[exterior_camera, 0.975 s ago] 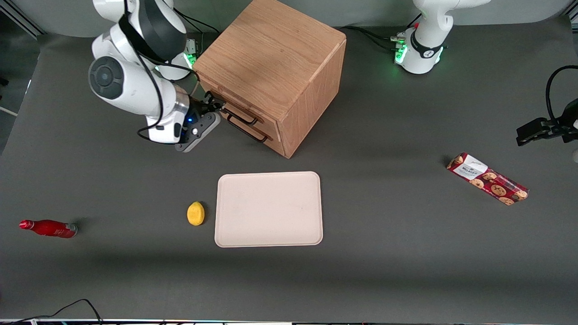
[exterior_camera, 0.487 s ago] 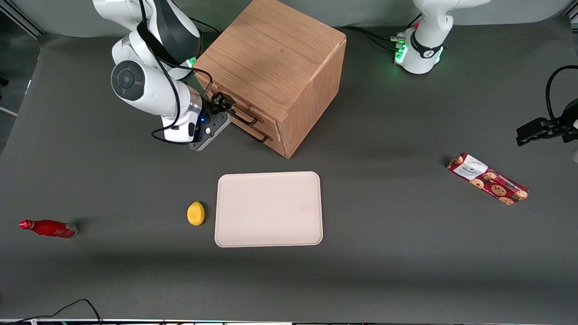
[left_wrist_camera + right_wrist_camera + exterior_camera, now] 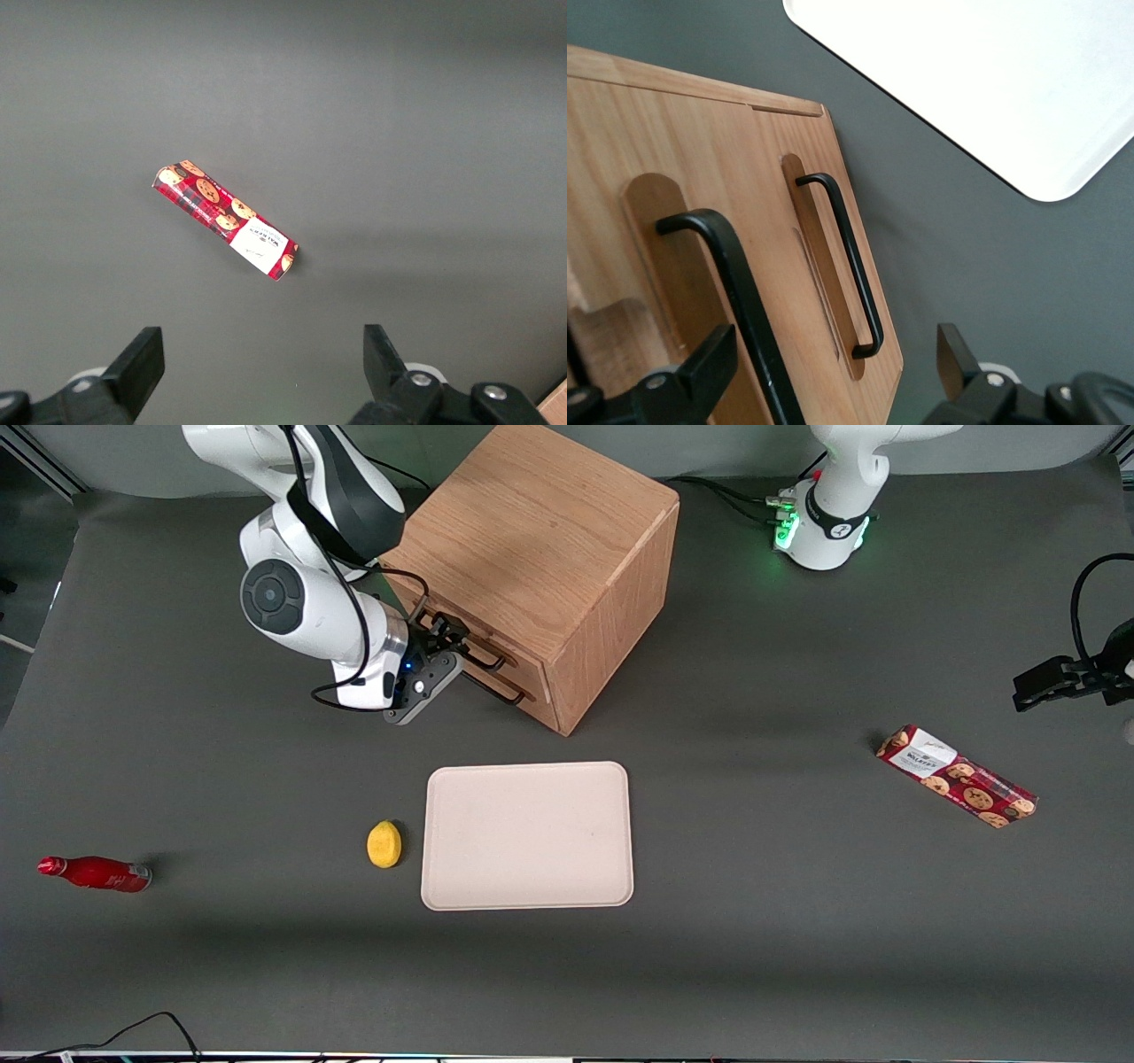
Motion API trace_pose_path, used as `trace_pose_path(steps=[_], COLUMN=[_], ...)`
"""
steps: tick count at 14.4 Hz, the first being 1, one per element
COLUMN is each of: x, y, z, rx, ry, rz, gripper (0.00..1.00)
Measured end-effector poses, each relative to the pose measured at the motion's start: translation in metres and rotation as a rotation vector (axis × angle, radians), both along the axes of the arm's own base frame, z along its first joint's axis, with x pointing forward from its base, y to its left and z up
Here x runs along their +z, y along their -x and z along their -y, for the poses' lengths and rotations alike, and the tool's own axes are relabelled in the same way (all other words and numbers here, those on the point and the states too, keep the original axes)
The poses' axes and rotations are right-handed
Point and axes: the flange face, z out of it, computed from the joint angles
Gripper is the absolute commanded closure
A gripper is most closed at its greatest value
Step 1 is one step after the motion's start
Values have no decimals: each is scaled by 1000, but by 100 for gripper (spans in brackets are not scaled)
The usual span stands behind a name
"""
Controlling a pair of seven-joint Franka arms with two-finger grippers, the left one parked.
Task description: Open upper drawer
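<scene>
The light-brown cabinet [image 3: 532, 540] stands on the grey table with its two drawers shut. The upper drawer [image 3: 673, 142] has a thin black wire handle [image 3: 483, 655], which shows close up in the right wrist view [image 3: 735, 292]. The lower drawer's identical handle [image 3: 850, 257] sits beneath it, nearer the table [image 3: 496, 689]. My right gripper [image 3: 450, 640] is in front of the upper drawer. It is open [image 3: 833, 372], and the upper handle lies between its fingers, close to one finger [image 3: 709, 359] and not gripped.
A cream tray [image 3: 527, 834] lies nearer the front camera than the cabinet, and its corner shows in the right wrist view [image 3: 992, 80]. A lemon [image 3: 384, 843] lies beside the tray. A red bottle [image 3: 93, 873] lies toward the working arm's end. A cookie box [image 3: 957, 776] lies toward the parked arm's end.
My right arm has moved toward the cabinet. The gripper has come in from beside the drawer fronts to sit around the upper handle. The drawers have not moved.
</scene>
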Motion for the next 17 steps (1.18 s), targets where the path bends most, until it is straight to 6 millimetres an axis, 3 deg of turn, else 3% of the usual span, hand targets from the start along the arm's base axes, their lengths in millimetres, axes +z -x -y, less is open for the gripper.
trace_pose_path(steps=[17], x=[-35], y=[-6], z=[-4], rx=[-8], ry=[-18], rz=[-13], gripper=[0])
